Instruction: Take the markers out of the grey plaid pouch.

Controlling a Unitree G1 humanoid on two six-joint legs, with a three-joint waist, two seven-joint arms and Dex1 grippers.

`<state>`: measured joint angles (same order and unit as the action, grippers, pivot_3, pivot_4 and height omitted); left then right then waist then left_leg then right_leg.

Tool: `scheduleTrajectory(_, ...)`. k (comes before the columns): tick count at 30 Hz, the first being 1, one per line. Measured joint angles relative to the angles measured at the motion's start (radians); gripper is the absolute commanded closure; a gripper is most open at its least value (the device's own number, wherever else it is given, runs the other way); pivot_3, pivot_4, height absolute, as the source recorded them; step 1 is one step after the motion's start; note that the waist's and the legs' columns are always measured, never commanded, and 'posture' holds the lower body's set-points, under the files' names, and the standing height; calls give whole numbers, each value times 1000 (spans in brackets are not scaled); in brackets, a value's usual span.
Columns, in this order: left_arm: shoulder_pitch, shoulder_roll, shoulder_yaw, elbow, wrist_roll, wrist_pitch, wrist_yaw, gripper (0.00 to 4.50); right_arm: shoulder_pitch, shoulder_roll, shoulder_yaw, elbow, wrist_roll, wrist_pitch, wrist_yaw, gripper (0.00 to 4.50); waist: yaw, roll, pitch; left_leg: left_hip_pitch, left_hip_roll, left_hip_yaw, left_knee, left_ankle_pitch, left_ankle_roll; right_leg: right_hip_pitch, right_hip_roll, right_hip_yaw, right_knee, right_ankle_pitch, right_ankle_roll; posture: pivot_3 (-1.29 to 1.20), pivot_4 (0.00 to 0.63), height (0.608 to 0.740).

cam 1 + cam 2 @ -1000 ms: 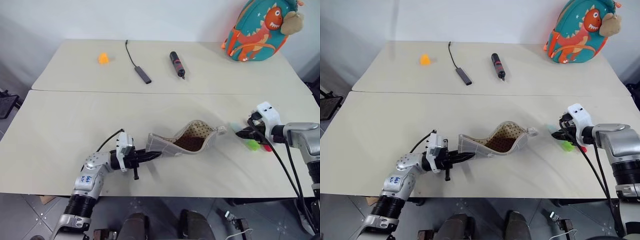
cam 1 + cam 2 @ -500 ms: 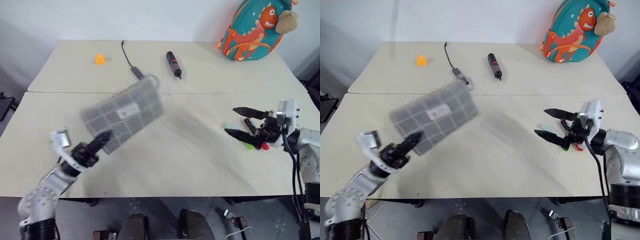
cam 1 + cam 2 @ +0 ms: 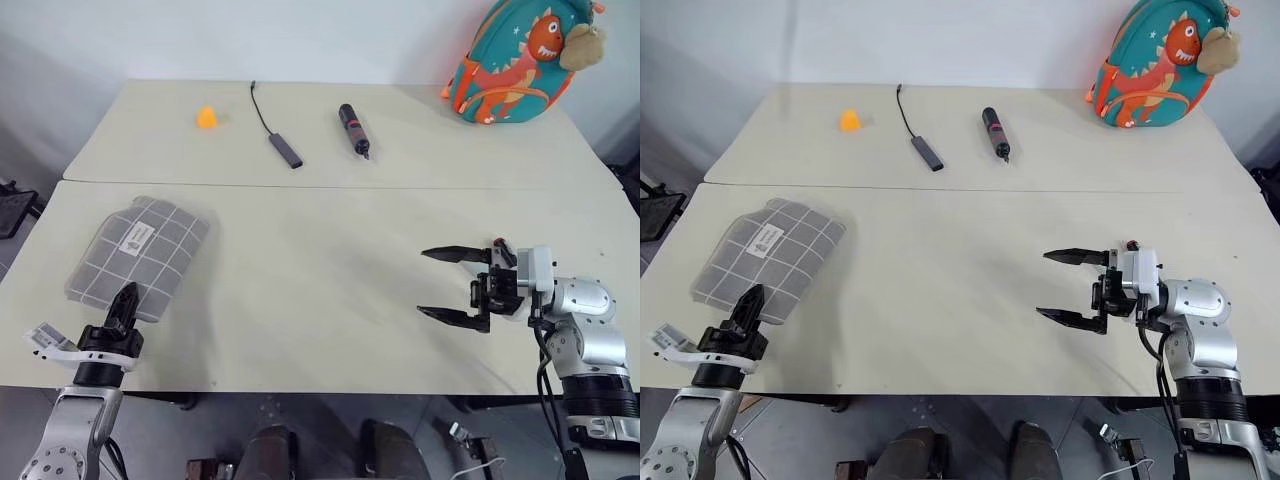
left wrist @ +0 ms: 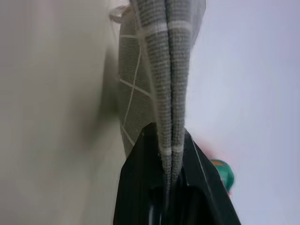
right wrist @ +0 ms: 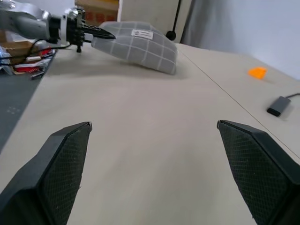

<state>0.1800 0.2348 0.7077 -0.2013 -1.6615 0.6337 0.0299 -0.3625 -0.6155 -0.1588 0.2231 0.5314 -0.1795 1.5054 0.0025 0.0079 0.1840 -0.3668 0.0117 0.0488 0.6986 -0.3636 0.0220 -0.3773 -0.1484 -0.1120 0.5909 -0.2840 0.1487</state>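
The grey plaid pouch (image 3: pixel 142 255) lies near-left on the table, soft, light and floppy; the left gripper (image 3: pixel 125 299) pinches its near edge, a sensible hold. The right gripper (image 3: pixel 452 285) gapes empty.

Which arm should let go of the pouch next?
The left. Its claw pinches the pouch edge at the table's left side. The right claw hangs wide open, empty, far away.

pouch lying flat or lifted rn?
Partly lifted: the grey plaid pouch has its near edge pinched in the left gripper, far end resting on the table.
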Motion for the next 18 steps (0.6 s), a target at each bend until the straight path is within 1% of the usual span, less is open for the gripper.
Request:
scheduleTrajectory(2,14,19,0,0,3,-2,15,2866,-6,0,0,18,-3,-14,0,0,-3,0,0,0,0,0,0,0,0,0,0,0,0,0,0,0,150,740)
scheduleTrajectory(4,25,29,-2,0,6,-2,30,2203,-6,0,0,25,-3,-17,0,0,-3,0,0,0,0,0,0,0,0,0,0,0,0,0,0,0,150,740)
scheduleTrajectory(5,36,55,-7,3,20,5,45,1891,-6,-1,0,27,-4,-18,0,0,-3,0,0,0,0,0,0,0,0,0,0,0,0,0,0,0,150,740)
scheduleTrajectory(6,55,110,-13,10,56,18,55,1558,-6,-4,0,30,-6,-17,0,0,-3,0,0,0,0,0,0,0,0,0,1,0,0,0,-1,0,150,740)
scheduleTrajectory(8,105,268,-8,9,153,49,43,943,-3,-27,-1,40,-10,-16,1,0,-5,0,0,1,-1,1,-1,-1,-2,0,3,0,0,-1,-2,0,150,740)
scheduleTrajectory(9,151,342,-6,5,224,54,8,658,-3,-36,-1,44,-12,-15,1,0,-6,1,0,1,-1,1,-1,-1,-2,-1,3,0,0,-1,-2,0,150,740)
scheduleTrajectory(10,218,430,-10,-8,310,57,-60,314,-2,-46,-4,55,-13,-15,1,0,-10,1,0,1,-1,3,-2,-2,-3,-1,3,0,0,-2,-3,0,150,740)
scheduleTrajectory(11,269,485,-10,-17,390,48,-121,40,-2,-55,-7,62,-14,-15,1,0,-13,3,1,2,-1,4,-3,-2,-3,-2,3,1,0,-2,-3,0,150,740)
scheduleTrajectory(12,317,532,-15,-16,485,15,-216,40,-3,-62,-8,70,-15,-15,1,0,-14,4,1,2,-1,6,-4,-2,-3,-3,3,2,0,-2,-4,0,150,740)
scheduleTrajectory(14,366,587,-22,3,629,-72,-386,40,-7,-67,-8,87,-15,-9,-3,0,-16,4,1,1,0,11,-5,-3,-4,-7,4,2,1,-3,-5,0,150,740)
scheduleTrajectory(15,414,630,-26,28,709,-139,-525,40,-18,-71,-8,98,-15,-1,-5,0,-17,3,1,-2,1,16,-5,-3,-5,-13,4,3,2,-4,-7,0,150,740)
scheduleTrajectory(16,447,652,-29,48,766,-180,-619,40,-24,-84,-8,102,-15,5,-5,0,-18,4,1,-4,1,18,-5,-3,-5,-15,4,3,4,-4,-7,0,150,740)
scheduleTrajectory(18,492,666,-32,96,855,-265,-790,40,-31,-105,-11,118,-17,7,0,0,-20,5,2,-3,2,21,-9,-2,-6,-17,5,4,4,-4,-8,0,150,740)
